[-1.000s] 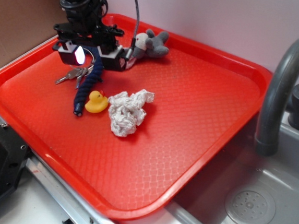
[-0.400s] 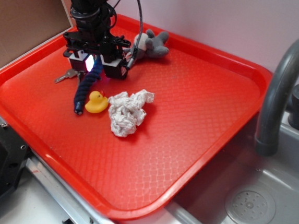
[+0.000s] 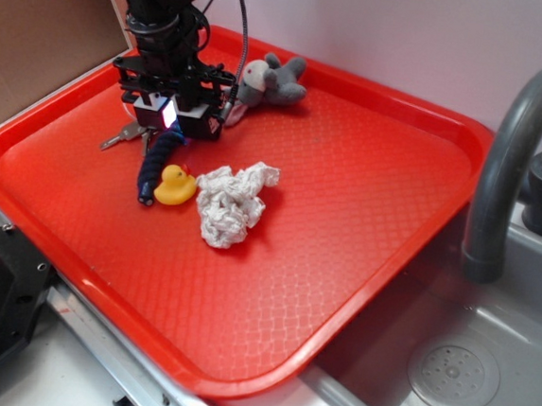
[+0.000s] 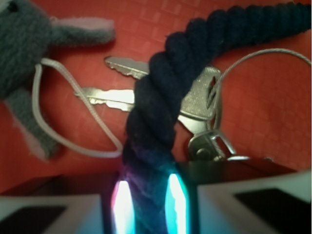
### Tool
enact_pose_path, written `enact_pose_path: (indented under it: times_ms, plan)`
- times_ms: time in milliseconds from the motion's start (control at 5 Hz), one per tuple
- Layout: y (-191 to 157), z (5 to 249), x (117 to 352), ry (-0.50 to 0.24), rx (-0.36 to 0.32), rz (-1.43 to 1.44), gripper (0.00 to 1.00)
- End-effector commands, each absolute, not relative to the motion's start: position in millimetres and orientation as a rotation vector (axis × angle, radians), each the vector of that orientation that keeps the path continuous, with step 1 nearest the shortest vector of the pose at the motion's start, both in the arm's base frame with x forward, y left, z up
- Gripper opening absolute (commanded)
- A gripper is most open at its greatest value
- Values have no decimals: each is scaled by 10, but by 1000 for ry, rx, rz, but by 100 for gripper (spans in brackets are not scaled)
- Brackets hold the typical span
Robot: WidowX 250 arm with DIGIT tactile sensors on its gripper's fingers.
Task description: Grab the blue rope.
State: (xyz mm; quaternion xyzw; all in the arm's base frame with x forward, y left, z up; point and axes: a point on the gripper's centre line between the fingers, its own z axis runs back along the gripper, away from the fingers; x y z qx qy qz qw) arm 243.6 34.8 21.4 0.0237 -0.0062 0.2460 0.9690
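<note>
The blue rope (image 3: 153, 166) is a thick navy twisted cord lying on the red tray (image 3: 350, 172), with its near end beside the yellow duck (image 3: 175, 184). My gripper (image 3: 171, 123) stands over the rope's far part. In the wrist view the blue rope (image 4: 156, 97) runs straight down between the two glowing pads (image 4: 122, 202), and both press against its sides. The gripper (image 4: 146, 204) is shut on it. The cord bends across a ring of silver keys (image 4: 195, 100), which stay outside the fingers.
The keys (image 3: 125, 136) poke out left of the gripper. A grey plush toy (image 3: 274, 80) lies just behind it, its string loop (image 4: 73, 122) near the rope. Crumpled white paper (image 3: 230, 202) sits right of the duck. A sink with a grey faucet (image 3: 512, 158) is at the right.
The gripper came down a little over the rope, and its fingers closed in on the cord. The rope's near end stays by the duck.
</note>
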Motion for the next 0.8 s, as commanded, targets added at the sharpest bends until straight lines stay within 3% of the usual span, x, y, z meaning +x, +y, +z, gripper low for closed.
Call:
enact_pose_path:
  times_ms: [0,200,400,600]
  plan:
    - [301,1110,2418,-53,42,334,0]
    - [66,1613,2287,-102,27,196,0]
    - [-237,2114,1999,-163,-23,140,0]
    - [-299,2277,1850,-118,-56,140,0]
